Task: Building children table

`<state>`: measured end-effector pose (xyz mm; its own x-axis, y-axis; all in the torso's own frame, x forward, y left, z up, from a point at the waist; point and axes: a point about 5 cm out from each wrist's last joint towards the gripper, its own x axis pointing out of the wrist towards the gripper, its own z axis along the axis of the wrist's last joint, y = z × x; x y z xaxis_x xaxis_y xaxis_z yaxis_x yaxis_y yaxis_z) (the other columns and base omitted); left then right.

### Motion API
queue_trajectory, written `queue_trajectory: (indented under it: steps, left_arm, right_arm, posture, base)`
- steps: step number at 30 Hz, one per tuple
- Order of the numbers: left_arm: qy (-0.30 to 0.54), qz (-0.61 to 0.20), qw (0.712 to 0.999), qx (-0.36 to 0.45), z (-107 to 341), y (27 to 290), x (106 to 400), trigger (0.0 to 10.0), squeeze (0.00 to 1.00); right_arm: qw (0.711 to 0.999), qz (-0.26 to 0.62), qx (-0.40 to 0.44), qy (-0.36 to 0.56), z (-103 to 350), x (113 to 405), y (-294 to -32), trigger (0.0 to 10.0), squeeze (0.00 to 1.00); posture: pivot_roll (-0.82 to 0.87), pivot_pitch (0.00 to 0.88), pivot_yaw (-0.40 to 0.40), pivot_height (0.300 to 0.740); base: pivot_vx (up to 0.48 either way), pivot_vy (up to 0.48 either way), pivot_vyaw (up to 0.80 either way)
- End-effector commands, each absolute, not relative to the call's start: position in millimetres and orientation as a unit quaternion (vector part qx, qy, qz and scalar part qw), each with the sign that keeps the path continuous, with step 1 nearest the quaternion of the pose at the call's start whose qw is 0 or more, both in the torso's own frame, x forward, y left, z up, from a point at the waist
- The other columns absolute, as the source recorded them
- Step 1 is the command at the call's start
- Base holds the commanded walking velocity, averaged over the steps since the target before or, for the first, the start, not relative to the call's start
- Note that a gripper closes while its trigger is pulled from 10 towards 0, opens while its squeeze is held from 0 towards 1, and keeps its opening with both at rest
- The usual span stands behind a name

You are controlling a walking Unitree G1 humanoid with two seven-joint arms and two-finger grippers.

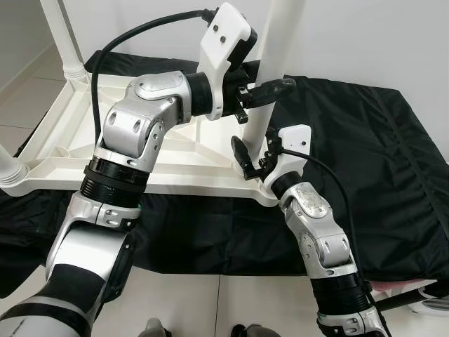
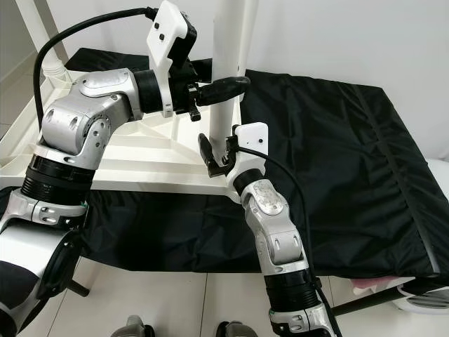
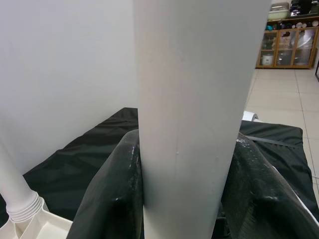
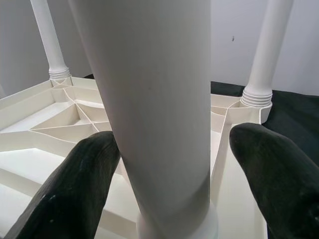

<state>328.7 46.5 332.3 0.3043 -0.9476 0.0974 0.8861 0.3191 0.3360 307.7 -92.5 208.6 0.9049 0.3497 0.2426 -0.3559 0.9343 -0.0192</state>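
Observation:
The white children's table [image 1: 184,180] lies upside down on a black cloth, ribs facing up. One white leg [image 1: 262,123] stands upright at the near right corner. My left gripper [image 1: 264,94] is shut on this leg high up, its pads [image 3: 124,189] pressed against both sides. My right gripper [image 1: 255,156] sits low by the leg's socket, open, with its fingers [image 4: 84,184] straddling the leg [image 4: 159,99] and a small gap showing on one side.
Two more legs [image 1: 63,35] [image 1: 8,168] stand in the table's left corners. The black cloth [image 1: 365,154] spreads to the right over pale floor tiles. A white object [image 1: 435,303] lies at the lower right. A wall rises behind.

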Motion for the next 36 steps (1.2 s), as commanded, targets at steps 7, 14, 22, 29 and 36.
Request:
queue_trajectory:
  steps: [7,14,22,29,36]
  left_arm:
    - [-0.164,-0.539,0.819,0.111,343.7,44.1,329.0,10.0,0.00]
    - [-0.165,-0.541,0.817,0.113,343.3,42.7,328.3,10.0,0.00]
    - [-0.166,-0.545,0.813,0.115,343.1,40.1,326.8,10.0,0.00]
    - [-0.155,-0.555,0.810,0.106,340.1,38.9,326.0,10.0,1.00]
    - [-0.147,-0.567,0.807,0.083,341.1,40.3,325.4,10.0,1.00]
  right_arm:
    - [0.976,0.165,-0.007,-0.144,215.8,305.0,-89.5,10.0,0.00]
    - [0.973,0.171,-0.015,-0.151,217.9,304.5,-87.1,0.0,0.00]
    - [0.971,0.185,-0.027,-0.146,215.3,304.0,-83.9,0.0,0.00]
    - [0.971,0.181,-0.043,-0.150,216.5,305.2,-85.1,10.0,0.00]
    - [0.972,0.171,-0.043,-0.155,219.9,308.7,-90.2,10.0,0.00]
  posture:
    - [-0.01,0.080,-0.058,0.740]
    - [-0.01,0.084,-0.056,0.740]
    - [-0.01,0.083,-0.056,0.740]
    - [-0.01,0.084,-0.055,0.740]
    - [-0.01,0.087,-0.054,0.740]
  base:
    - [0.000,0.000,0.00]
    - [0.000,0.000,0.00]
    - [0.000,0.000,0.00]
    - [0.000,0.000,0.00]
    - [0.000,0.000,0.00]
